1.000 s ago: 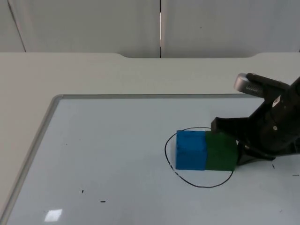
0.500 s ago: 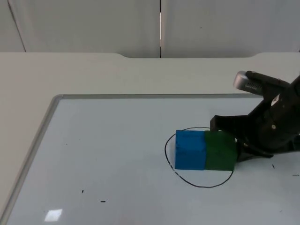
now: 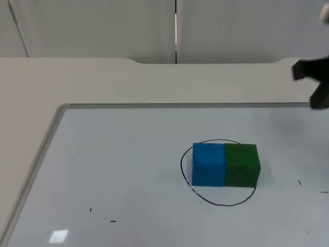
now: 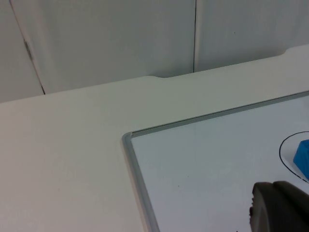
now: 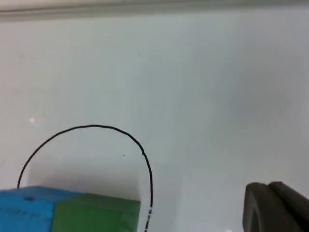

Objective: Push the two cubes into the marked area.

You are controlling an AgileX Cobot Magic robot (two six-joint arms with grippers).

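Right gripper is raised at the far right, well apart from the cubes; its fingers are shut. Blue cube and green cube are seen touching inside the black circle on the whiteboard.

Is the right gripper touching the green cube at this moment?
Apart. In the top view the right gripper sits far up by the table's right edge, with bare whiteboard between it and the green cube.

right claw: raised, far right | left claw: waiting
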